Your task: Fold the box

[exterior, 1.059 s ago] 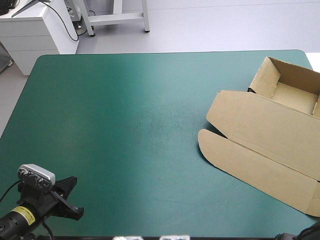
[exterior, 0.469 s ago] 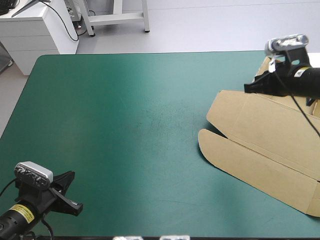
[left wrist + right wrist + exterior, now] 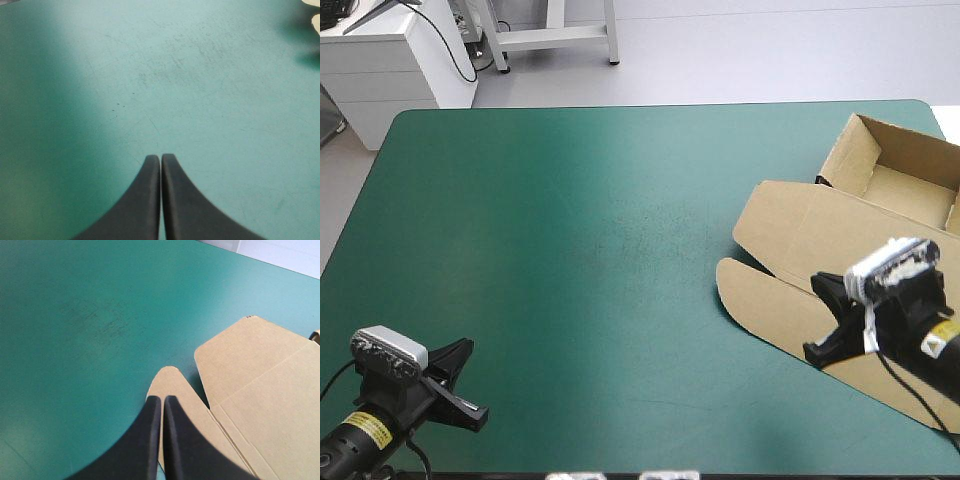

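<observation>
Right gripper point(image 3: 161, 400), fingers pressed together, hangs above the rounded flap point(image 3: 172, 382) of the brown box point(image 3: 860, 245): spread them before pinching its edge. Left gripper point(image 3: 160, 159) likewise pressed together.

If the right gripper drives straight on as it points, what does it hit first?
Most likely the bare teal-green cover, past the box's rounded flap just under the right gripper's shut tip. Depth unclear.

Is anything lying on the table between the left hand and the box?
Nothing visible does: only bare teal-green cover lies between the left hand and the box. The right hand is shut, over the box's rounded flap.
</observation>
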Motion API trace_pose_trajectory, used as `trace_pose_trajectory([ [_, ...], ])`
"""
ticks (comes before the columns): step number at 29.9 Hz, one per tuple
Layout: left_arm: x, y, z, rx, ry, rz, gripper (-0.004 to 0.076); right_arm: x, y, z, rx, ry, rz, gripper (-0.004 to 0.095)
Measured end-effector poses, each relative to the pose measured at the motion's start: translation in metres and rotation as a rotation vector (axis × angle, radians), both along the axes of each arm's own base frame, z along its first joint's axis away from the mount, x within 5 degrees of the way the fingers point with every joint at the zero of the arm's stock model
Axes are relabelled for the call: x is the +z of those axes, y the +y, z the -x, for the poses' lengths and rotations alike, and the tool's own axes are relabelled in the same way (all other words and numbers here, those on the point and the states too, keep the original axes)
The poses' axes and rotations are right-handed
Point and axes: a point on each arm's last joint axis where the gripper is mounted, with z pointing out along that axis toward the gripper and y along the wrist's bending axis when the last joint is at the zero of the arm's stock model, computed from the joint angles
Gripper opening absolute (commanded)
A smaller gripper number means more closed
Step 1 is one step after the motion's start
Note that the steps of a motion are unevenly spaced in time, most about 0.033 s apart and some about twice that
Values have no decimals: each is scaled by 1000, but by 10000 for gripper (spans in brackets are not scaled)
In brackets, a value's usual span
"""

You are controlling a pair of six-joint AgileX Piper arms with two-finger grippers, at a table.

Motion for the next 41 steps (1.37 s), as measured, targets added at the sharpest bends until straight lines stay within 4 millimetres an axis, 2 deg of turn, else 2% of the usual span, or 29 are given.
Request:
trace_pose_trajectory([
  [3,-7,3,6,-1,-21,11,-8,-20,-6,25,-18,-64,3,-1],
  [9,-15,9,18,-2,-89,46,-8,-52,-18,60,-86,-168,-10,-1],
  [14,-14,12,25,-3,-138,70,-8,-83,-28,76,-173,-224,-30,-1],
  [20,-17,13,26,-2,-120,63,-8,-110,-34,89,-228,-258,-66,0],
  [25,-20,14,27,-2,-91,44,-8,-117,-38,87,-276,-240,-71,-1],
  [41,-26,13,26,-12,-79,14,-8,-119,-42,85,-332,-230,-88,-2],
])
